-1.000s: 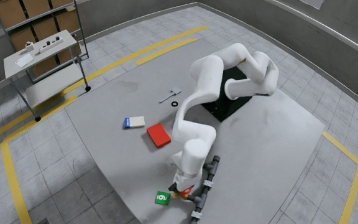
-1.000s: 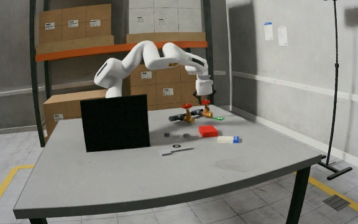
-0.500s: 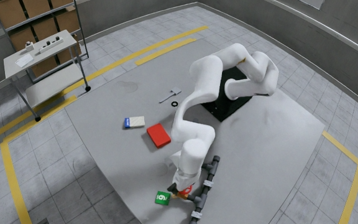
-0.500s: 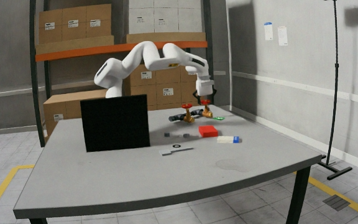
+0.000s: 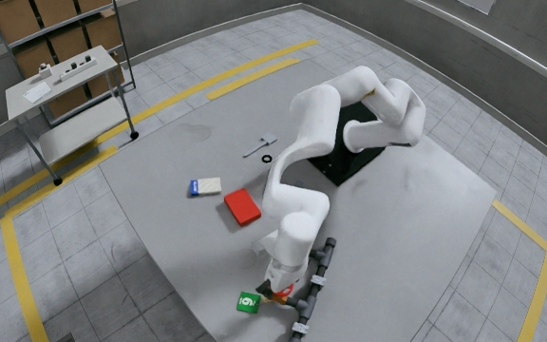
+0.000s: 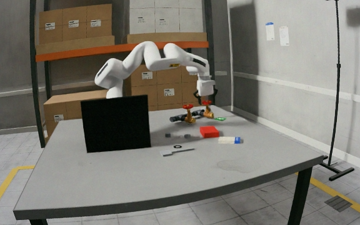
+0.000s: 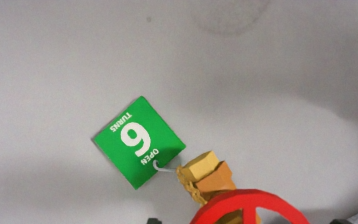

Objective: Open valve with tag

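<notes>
A green tag [image 5: 248, 302] [image 6: 220, 119] [image 7: 139, 142] reading "OPEN 6 TURNS" lies on the table. A thin white loop joins it to a brass valve [image 7: 207, 178] [image 6: 208, 114] with a red handwheel [image 5: 286, 294] [image 6: 207, 102] [image 7: 242, 209]. My gripper [image 6: 205, 96] [image 5: 275, 288] is open and hangs just above that handwheel; its fingers do not show clearly in the wrist view. A second brass valve with a red handwheel [image 6: 187, 106] stands further along the dark grey pipe [image 5: 319, 273] [image 6: 177, 118].
A red box [image 5: 242, 206] [image 6: 209, 131], a white and blue box [image 5: 205, 186] [image 6: 229, 140], a grey flat tool [image 5: 259, 144] [image 6: 176, 151] and a small black ring [image 5: 267, 158] [image 6: 174, 147] lie on the table. The black base box [image 6: 115, 123] stands at the arm's foot.
</notes>
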